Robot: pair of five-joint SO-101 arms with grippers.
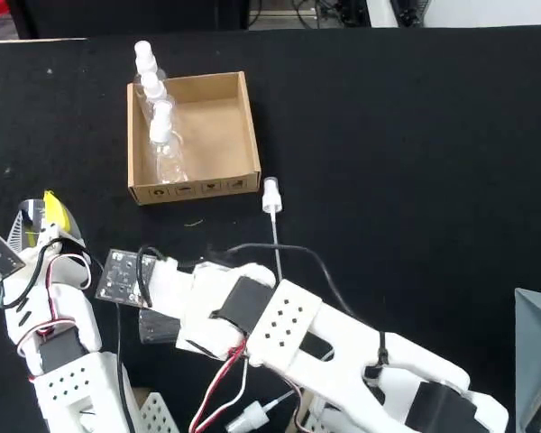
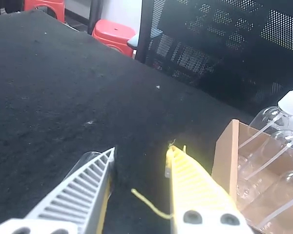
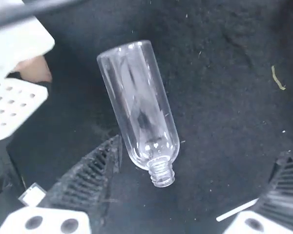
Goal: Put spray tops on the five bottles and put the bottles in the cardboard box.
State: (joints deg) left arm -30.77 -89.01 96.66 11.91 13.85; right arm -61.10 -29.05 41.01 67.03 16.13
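The black desk (image 1: 415, 135) carries everything. The high view gives the wider layout. The right arm (image 1: 288, 334) lies across the near side. The cardboard box (image 1: 212, 126) sits ahead of the left tool (image 1: 41, 216) and holds three capped bottles (image 1: 167, 149), two of them leaning in its far corner.

The left wrist view settles what the high view cannot: the left tool (image 2: 141, 151) stands part open and empty, with the cardboard box (image 2: 224, 156) just beside its yellow finger (image 2: 185, 180).

In the right wrist view, the right tool (image 3: 200, 148) is spread wide around an uncapped bottle (image 3: 136, 102). This bottle lies on its side between the fingers, nearer one than the other, with its neck toward the tool.

A loose spray top (image 1: 271, 197) lies beyond the right arm, near the box's front corner.
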